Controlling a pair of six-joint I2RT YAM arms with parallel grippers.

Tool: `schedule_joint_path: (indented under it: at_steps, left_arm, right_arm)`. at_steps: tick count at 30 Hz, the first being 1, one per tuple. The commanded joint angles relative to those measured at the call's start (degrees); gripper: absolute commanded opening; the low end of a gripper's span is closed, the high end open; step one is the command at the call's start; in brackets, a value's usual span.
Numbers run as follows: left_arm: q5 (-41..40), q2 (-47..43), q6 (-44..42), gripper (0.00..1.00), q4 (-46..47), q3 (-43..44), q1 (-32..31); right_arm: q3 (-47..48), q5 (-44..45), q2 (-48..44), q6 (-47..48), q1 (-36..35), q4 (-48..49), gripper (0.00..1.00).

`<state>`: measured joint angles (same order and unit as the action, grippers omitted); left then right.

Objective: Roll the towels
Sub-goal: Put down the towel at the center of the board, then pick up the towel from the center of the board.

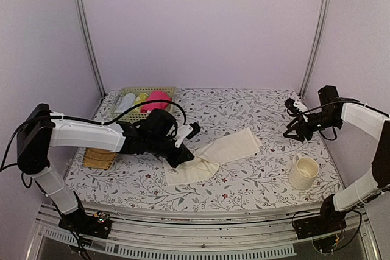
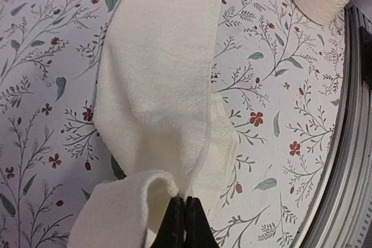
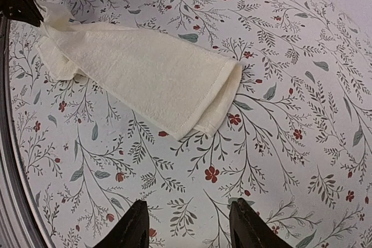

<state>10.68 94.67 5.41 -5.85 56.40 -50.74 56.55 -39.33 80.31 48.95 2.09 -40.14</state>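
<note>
The cream towel (image 1: 222,150) lies folded in a long strip on the bench (image 1: 256,114), left of the mug (image 1: 303,172) and well apart from it. Part of it is pinched and lifted in the left claw (image 1: 181,161), whose jaws are pressed tight together on the cloth. The pink towel (image 1: 156,100) sits bunched in a basket (image 1: 167,89), far left of the mug and behind it. A tan straw mat (image 1: 99,158) lies far left of the mug, partly under the left arm. The right claw (image 1: 292,127) hangs behind the mug with its jaws spread wide, holding nothing.

The left wrist view shows the towel's (image 2: 157,79) fuzzy terry nap and a curled edge at the fingertips (image 2: 185,213). The right wrist view shows the stitched hem on the folded end (image 3: 139,74), with bare bench cover between it and the open claw (image 3: 189,204). The mug is ribbed, glossy cream ceramic. The bench cover is printed with sprigs and red flowers.
</note>
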Motion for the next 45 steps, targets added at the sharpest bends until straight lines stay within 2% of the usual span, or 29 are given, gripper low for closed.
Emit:
schedule_joint_path:
  at_steps: [1, 9, 15, 22, 30, 37, 41, 45]
  left_arm:
    - [1.97, 0.64, 1.56, 0.00, 1.83, 1.13, -0.33]
    - [0.82, 1.92, 2.52, 0.00, 0.85, 2.32, -0.10]
    - [-3.12, 0.99, 5.20, 0.00, 1.87, 0.56, 1.71]
    - [-3.09, 1.66, 6.49, 0.00, 2.73, -0.09, 2.14]
    - [-3.24, 2.45, 5.61, 0.00, 1.59, 1.08, 2.60]
    - [-2.95, 3.30, 5.22, 0.00, 0.98, 1.99, 3.09]
    - [-2.87, 3.41, 5.29, 0.00, 0.92, 2.30, 3.11]
    - [-2.69, 3.43, 5.32, 0.00, 0.77, 2.31, 3.12]
  right_arm:
    - [2.30, -0.28, 1.97, -0.26, -2.42, 3.25, 0.51]
    - [7.09, 13.27, 13.91, 3.85, -15.70, 8.35, 0.47]
    - [10.60, 20.69, 22.84, 9.19, -20.97, 10.01, 0.47]
    - [14.68, 23.08, 28.37, 12.31, -22.24, 6.81, 0.49]
    - [13.77, 25.23, 29.34, 13.45, -22.40, 5.78, 0.49]
    - [10.30, 23.74, 25.79, 14.60, -22.49, 4.67, 0.44]
    - [11.04, 23.67, 27.87, 14.64, -22.54, 3.43, 0.38]
    - [11.72, 23.66, 29.37, 14.01, -22.61, 4.15, 0.39]
